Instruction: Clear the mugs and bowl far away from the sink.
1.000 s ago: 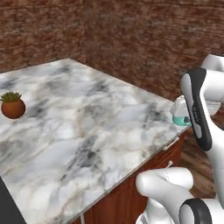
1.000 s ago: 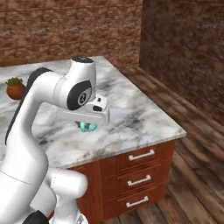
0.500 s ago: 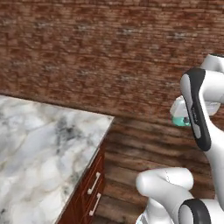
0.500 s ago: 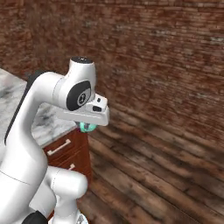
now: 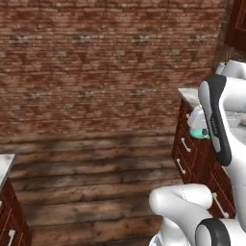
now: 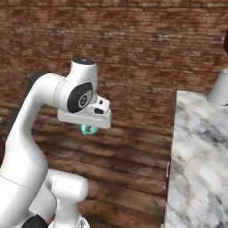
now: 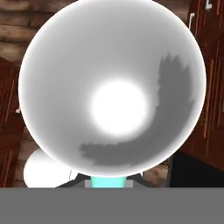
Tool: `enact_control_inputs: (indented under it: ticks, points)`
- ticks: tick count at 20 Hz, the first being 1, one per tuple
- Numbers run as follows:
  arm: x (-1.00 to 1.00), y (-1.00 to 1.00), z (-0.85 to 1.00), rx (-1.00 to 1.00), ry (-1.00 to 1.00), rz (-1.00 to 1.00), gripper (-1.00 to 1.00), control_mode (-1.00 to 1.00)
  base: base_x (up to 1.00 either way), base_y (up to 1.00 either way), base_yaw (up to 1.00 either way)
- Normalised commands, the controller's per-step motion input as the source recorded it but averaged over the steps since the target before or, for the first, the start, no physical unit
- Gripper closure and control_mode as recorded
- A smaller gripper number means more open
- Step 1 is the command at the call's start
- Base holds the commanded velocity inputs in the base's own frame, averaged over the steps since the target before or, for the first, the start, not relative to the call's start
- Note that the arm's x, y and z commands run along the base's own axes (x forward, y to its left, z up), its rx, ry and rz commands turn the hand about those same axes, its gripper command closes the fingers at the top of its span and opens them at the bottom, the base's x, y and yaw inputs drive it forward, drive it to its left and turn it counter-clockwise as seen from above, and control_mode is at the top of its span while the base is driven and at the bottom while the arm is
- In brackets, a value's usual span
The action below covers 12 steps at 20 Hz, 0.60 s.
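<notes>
Claw (image 6: 90,129) pinched tight on a small teal-turquoise cylindrical mug with a pale whitish inside (image 6: 89,129), carried in mid-air under the white hand, over the dark wooden plank floor (image 6: 133,156) and well apart from any support. In the hand view the mug's pale bowl-like mouth (image 7: 112,87) faces the camera. Risk: a thin hold on the mug could slip, dropping it. The marble-topped desk with brown drawers (image 6: 196,156) lies off to the right; swinging in low could knock the mug against its edge.
</notes>
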Motion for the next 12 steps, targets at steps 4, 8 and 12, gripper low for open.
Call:
enact_control_inputs:
  ticks: [4, 8, 12]
  points:
    - [0.0, 0.0, 0.0, 0.0, 0.0, 0.0, 1.0, 1.0, 0.11, -0.93, -0.67]
    - [0.0, 0.0, 0.0, 0.0, 0.0, 0.0, 1.0, 1.0, 0.35, -0.3, -0.57]
    - [0.0, 0.0, 0.0, 0.0, 0.0, 0.0, 1.0, 1.0, 0.26, -0.05, -0.59]
